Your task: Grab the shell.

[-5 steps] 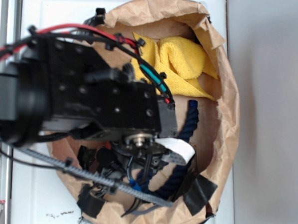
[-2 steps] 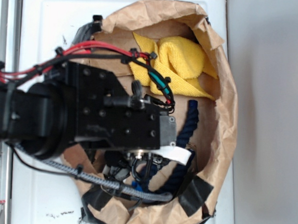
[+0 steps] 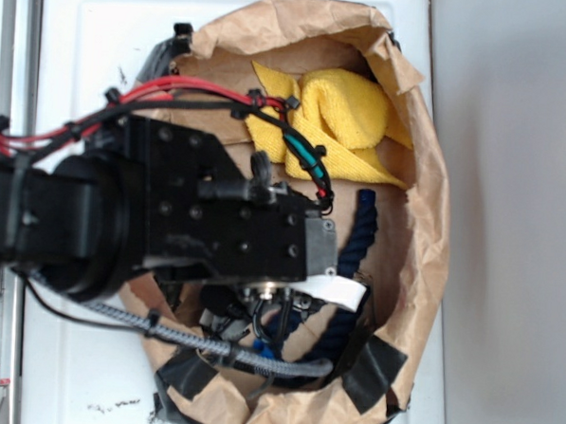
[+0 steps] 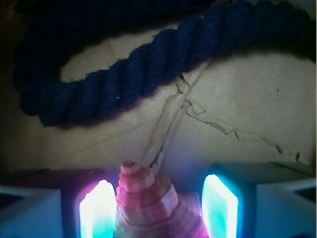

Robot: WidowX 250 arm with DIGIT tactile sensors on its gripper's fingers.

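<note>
The arm has dropped lower into the paper bag [image 3: 424, 229] over the past second. Its gripper [image 4: 157, 206] is closed on the shell [image 4: 148, 203], fingers [image 4: 220, 206] pressing it from both sides, near the blue rope [image 4: 124, 79]; lifting looks next.

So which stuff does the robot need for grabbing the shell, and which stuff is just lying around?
Needed for the job:
- shell, sitting between the two fingers
- gripper, closed on it

Just lying around:
- blue rope
- yellow cloth
- brown paper bag holding everything
</note>
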